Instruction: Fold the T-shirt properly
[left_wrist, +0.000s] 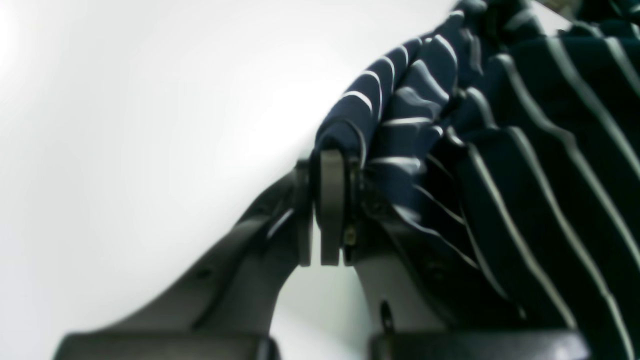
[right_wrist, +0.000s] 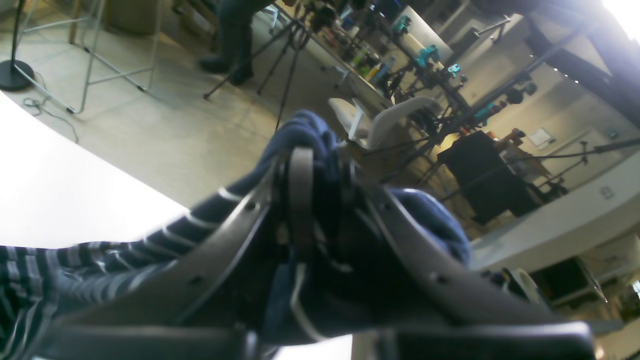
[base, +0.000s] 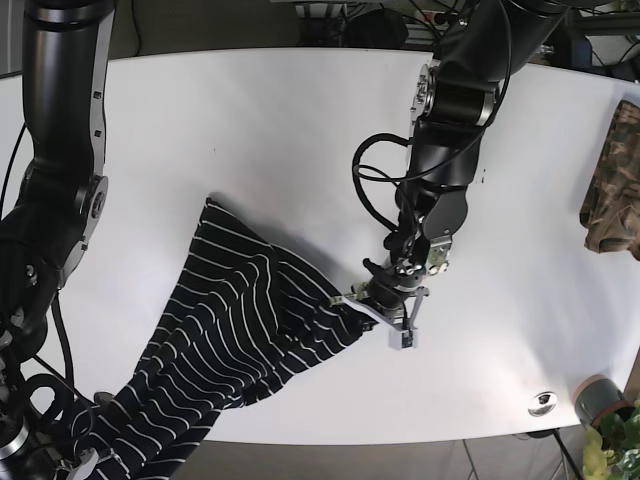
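T-shirt (base: 235, 345) unfolded, strung 7–3 o'clock; left gripper (base: 378, 305), right gripper (right_wrist: 320, 170) jaws clamped on cloth. No fold made yet.

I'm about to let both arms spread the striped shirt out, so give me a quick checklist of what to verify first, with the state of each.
1. Left pincer shut on the T-shirt: ok, fabric bunched between the fingertips.
2. Right pincer shut on the shirt: ok, navy cloth wrapped around it.
3. Shirt lying flat: not ok, it is stretched diagonally and wrinkled.
4. Shirt fully on the table: not ok, its lower end reaches the front edge.
5. Which parts of the shirt are gripped: cannot tell.
6. Camouflage cloth well apart from the shirt: ok.
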